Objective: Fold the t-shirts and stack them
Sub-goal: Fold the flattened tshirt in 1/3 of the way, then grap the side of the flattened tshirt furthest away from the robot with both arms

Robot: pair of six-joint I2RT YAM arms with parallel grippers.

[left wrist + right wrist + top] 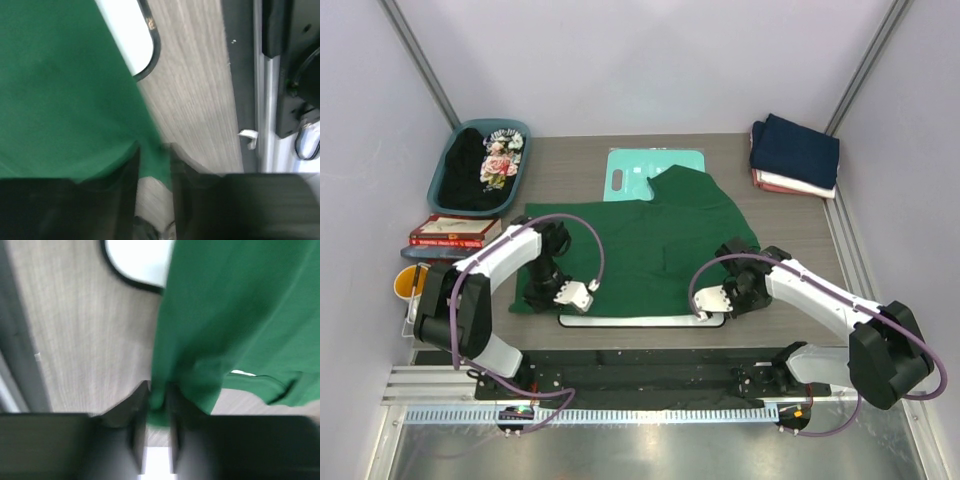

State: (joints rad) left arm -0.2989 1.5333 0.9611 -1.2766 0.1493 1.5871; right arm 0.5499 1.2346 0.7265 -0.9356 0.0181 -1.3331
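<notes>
The top camera looks down from high at 6 o'clock on the table [790, 215], and both wrist cameras look very close at the 6 o'clock edge of the green shirt [660, 235], which all three share.

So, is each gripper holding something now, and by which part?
Neither holds the dark green t-shirt now; both are opening at its near edge: the left gripper toward the left side, the right gripper toward the right side.
</notes>
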